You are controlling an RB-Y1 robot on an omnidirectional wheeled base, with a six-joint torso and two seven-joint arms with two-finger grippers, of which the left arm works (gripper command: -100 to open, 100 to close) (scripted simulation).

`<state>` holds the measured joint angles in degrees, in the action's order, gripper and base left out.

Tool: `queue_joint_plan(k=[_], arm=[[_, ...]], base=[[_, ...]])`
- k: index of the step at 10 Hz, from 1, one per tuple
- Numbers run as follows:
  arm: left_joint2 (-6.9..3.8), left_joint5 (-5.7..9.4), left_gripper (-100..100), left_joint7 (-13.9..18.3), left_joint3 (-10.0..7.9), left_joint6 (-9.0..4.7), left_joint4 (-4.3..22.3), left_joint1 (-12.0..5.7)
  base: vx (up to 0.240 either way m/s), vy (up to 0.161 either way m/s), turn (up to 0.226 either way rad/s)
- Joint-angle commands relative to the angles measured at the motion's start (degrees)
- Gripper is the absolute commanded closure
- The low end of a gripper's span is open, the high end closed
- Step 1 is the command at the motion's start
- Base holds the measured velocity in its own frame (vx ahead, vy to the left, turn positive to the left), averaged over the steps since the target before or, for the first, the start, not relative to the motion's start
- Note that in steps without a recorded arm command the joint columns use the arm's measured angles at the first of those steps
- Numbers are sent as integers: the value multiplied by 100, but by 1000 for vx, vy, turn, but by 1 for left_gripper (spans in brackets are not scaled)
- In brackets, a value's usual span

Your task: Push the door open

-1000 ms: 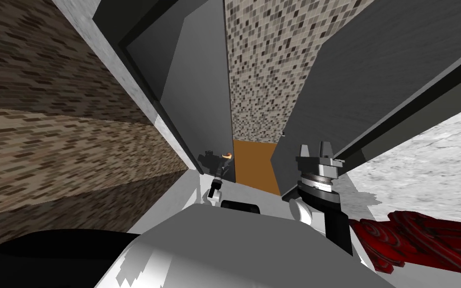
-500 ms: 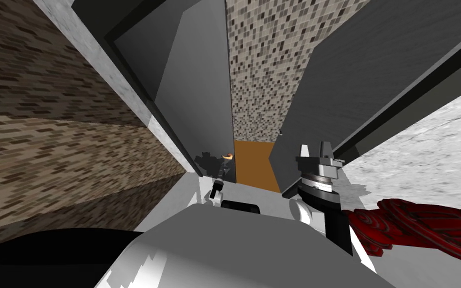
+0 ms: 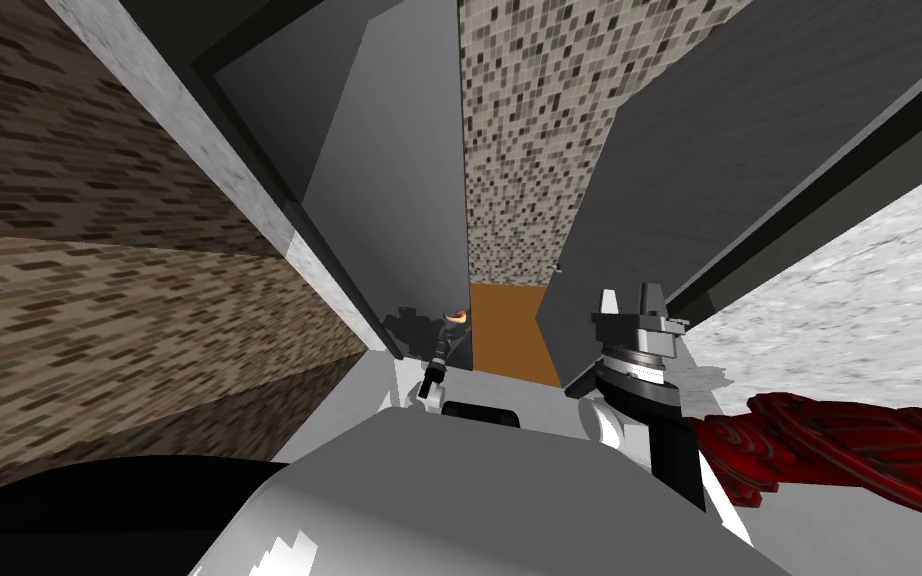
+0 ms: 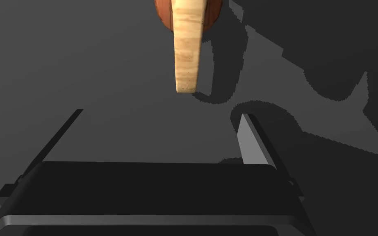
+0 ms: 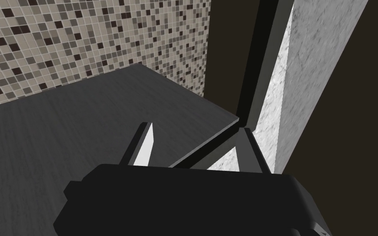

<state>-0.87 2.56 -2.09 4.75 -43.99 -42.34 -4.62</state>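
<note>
Left wrist view: left gripper [image 4: 161, 113] open, facing dark grey door [image 4: 81, 61] near its pale wooden lever handle [image 4: 188, 49]; right gripper [image 5: 196, 128] open

matt dark grey door [image 4: 81, 61], pale wooden handle [image 4: 188, 45], mosaic-tiled wall [image 3: 529, 120]

dark grey door [image 3: 389, 210], pale wood handle [image 4: 188, 45] on a red-brown backplate [image 4: 164, 14], speckled beige-and-brown mosaic wall [image 3: 529, 120], orange floor [image 3: 509, 325], brown brick wall [image 3: 99, 250], swirly red sculpted object.
</note>
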Motion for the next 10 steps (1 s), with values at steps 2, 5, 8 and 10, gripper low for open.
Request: queue_joint_plan(k=[2, 5, 8, 10], arm=[[-94, 15, -100, -3, -28, -54, 77, -28], [-60, 30, -100, -2, -57, -104, 119, -23], [23, 35, -100, -5, -68, -115, 117, -10], [23, 35, 100, -5, -68, -115, 117, -10]], base=[[179, -16, -19], [193, -23, -26], [153, -5, -16], [-23, -3, 1]])
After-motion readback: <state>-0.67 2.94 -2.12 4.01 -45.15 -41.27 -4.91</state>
